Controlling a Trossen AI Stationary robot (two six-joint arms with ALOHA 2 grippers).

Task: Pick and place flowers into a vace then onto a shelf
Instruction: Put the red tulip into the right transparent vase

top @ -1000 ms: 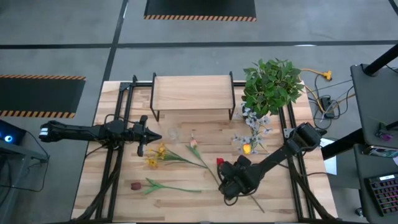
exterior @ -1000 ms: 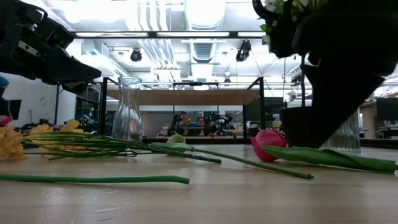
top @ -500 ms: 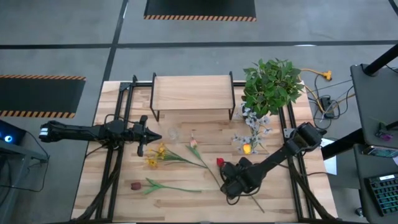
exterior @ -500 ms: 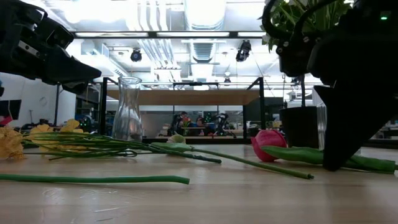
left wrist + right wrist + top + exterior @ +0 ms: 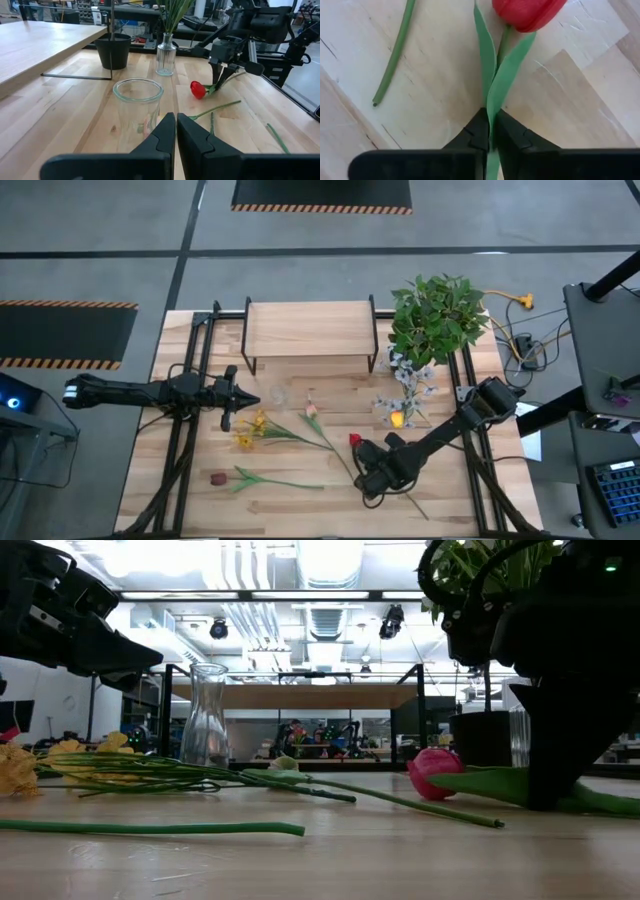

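Observation:
A red tulip (image 5: 354,440) lies on the table at the near right, its head (image 5: 527,10) pointing toward the far edge. My right gripper (image 5: 368,480) is shut on it below the head. The clear glass vase (image 5: 278,394) stands upright in the middle of the table. My left gripper (image 5: 176,131) is shut and hovers just to the vase's left, holding nothing. The shelf (image 5: 308,328) stands at the far edge. A yellow flower (image 5: 248,430), a pink one (image 5: 311,410) and a dark maroon one (image 5: 218,478) lie flat on the table. My right gripper pinches the tulip's stem and long green leaf (image 5: 491,107) between its two fingers, a short way below the head. The fingers (image 5: 548,790) come down from above, across the stem. The tulip lies on the table, its head (image 5: 433,772) resting on the wood.
A bushy potted plant (image 5: 437,315) stands at the far right. In front of it stands a ribbed glass vase (image 5: 397,418) with pale sprays. The arms' black rails (image 5: 180,460) run along both sides of the table. Bare wood lies along the near edge.
My right gripper has come down onto the red tulip and shut on its stem and leaf. The tulip stays on the table, and its leaf now stands up a little between the fingers.

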